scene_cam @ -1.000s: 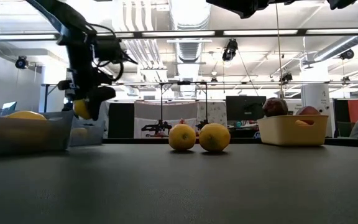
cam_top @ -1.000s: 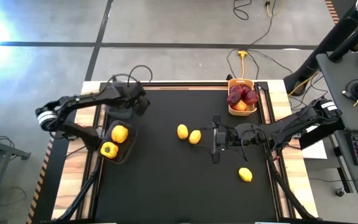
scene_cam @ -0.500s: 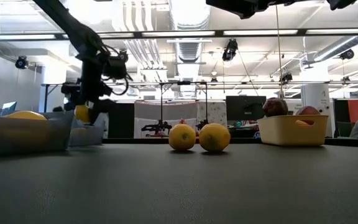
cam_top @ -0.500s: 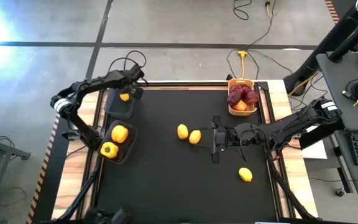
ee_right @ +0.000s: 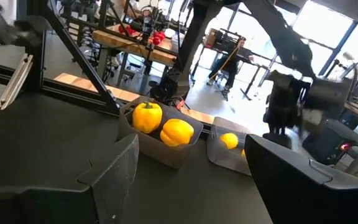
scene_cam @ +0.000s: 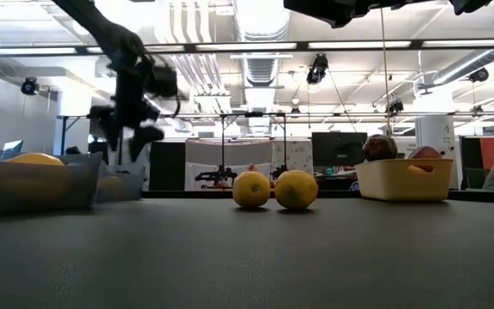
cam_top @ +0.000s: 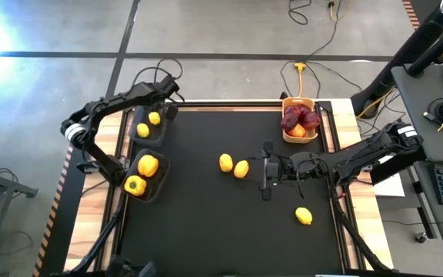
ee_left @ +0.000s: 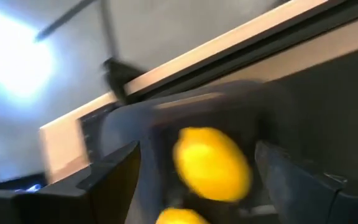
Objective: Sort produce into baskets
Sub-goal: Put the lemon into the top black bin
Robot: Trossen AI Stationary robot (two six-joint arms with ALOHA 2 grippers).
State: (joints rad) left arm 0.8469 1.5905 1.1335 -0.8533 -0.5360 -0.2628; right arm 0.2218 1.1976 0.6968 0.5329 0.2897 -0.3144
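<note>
My left gripper (cam_top: 165, 108) hangs open over the far end of a black mesh bin (cam_top: 149, 139) at the table's far left. Two lemons (cam_top: 142, 131) (cam_top: 154, 118) lie in that bin. The left wrist view shows one lemon (ee_left: 211, 163) below and between my spread fingers, apart from them. A second dark bin (cam_top: 158, 178) nearer the front holds two yellow peppers (cam_top: 148, 165). The yellow basket (cam_top: 286, 137) at the far right holds dark red produce (cam_top: 299, 118). My right gripper (cam_top: 266, 175) is open and empty at mid table. Three lemons (cam_top: 225, 162) (cam_top: 241, 169) (cam_top: 304, 216) rest on the table.
The low view shows the two middle lemons (scene_cam: 274, 189) side by side, with the yellow basket (scene_cam: 404, 181) to their right. Wooden table borders run along the left and right sides. Cables lie on the floor beyond the far edge.
My left gripper was already holding a lemon over the far black bin. It has opened and let go there. The lemon now lies in that bin and the gripper stands a little higher.
</note>
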